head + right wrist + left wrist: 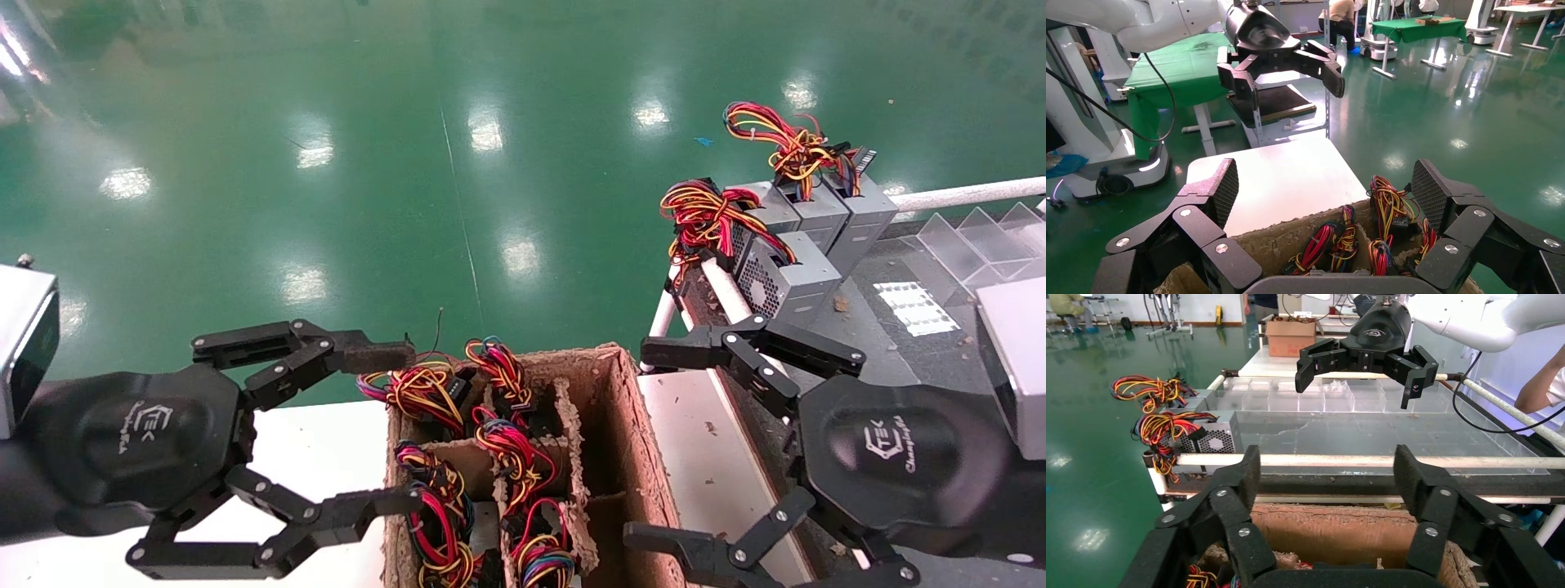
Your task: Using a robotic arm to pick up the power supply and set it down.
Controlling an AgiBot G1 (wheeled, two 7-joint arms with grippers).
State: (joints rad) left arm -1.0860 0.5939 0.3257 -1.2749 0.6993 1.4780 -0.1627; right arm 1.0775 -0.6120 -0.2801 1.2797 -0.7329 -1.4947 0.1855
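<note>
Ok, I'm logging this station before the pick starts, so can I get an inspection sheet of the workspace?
Surface: white table on the left, grey pipe-framed table on the right.
Job's things: power supplies at the grey table's end; more in the divided cardboard box.
Clutter: clear dividers on the grey table.
Grippers: left gripper open beside the box; right gripper open, empty.
Cables: coloured wire bundles on every unit.
Surroundings: green floor.

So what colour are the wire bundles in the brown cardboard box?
Red, yellow, black and blue wire bundles, clearest in the head view.

Right tool (pixel 1324 202), fingers wide apart, above cardboard box (pixel 1291 242) of wire bundles (pixel 1385 208); left tool (pixel 1281 73) beyond.
</note>
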